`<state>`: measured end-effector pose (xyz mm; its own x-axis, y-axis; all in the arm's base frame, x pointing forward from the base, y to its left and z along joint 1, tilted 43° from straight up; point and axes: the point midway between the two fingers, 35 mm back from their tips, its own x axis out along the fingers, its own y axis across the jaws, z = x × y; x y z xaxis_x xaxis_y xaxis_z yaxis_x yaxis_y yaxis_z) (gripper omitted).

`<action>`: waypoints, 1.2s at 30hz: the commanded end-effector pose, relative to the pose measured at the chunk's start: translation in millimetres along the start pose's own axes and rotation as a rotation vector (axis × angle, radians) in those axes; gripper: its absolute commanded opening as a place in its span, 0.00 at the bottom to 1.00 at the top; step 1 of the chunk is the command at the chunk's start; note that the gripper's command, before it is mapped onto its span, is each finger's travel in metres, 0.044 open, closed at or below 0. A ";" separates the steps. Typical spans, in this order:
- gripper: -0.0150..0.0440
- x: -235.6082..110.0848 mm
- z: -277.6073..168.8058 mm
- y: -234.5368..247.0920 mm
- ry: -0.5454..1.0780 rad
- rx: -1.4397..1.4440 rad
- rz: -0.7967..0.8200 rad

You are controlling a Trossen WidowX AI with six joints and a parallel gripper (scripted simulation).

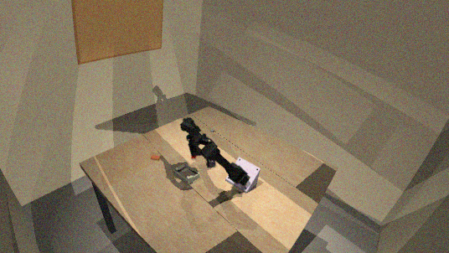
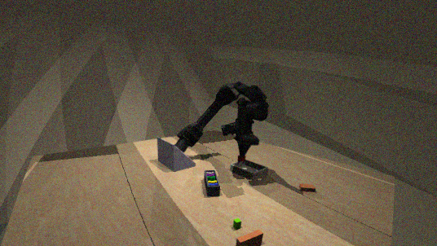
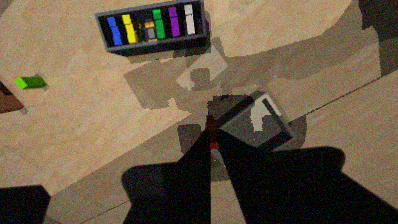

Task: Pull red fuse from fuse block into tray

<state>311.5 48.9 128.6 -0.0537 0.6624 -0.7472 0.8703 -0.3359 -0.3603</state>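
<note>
red fuse held over tray, not yet released

end effector clamped narrow on the red fuse, which hangs between its tips. in the exterior view the fuse sits just above the near rim of the tray, not inside it as far as i can tell. fuse block lies well apart, ahead of the end effector, its one slot bare.

risks, as judged:
- letting go here: fuse looks close to the tray's edge, so it could strike the rim and tip out onto the tabletop.
- lowering off-centre could press the fuse on the tray wall and twist it in the grip.
- block seems far enough away to be safe.
</note>
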 end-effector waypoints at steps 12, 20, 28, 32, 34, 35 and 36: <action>0.25 -1.4 -55.5 -63.7 0.022 0.000 -0.018; 0.25 7.3 -55.9 -63.4 0.022 0.000 -0.018; 0.25 20.1 -56.3 -63.4 0.023 0.000 -0.018; 0.25 26.5 -56.5 -63.7 0.023 -0.001 -0.018; 0.25 29.7 -56.5 -63.9 0.023 -0.001 -0.018; 0.25 31.3 -56.5 -64.0 0.023 -0.001 -0.018; 0.25 32.9 -56.6 -64.1 0.024 -0.001 -0.018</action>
<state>283.4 125.4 163.8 -0.0544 0.6812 -0.7301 0.8733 -0.3220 -0.3656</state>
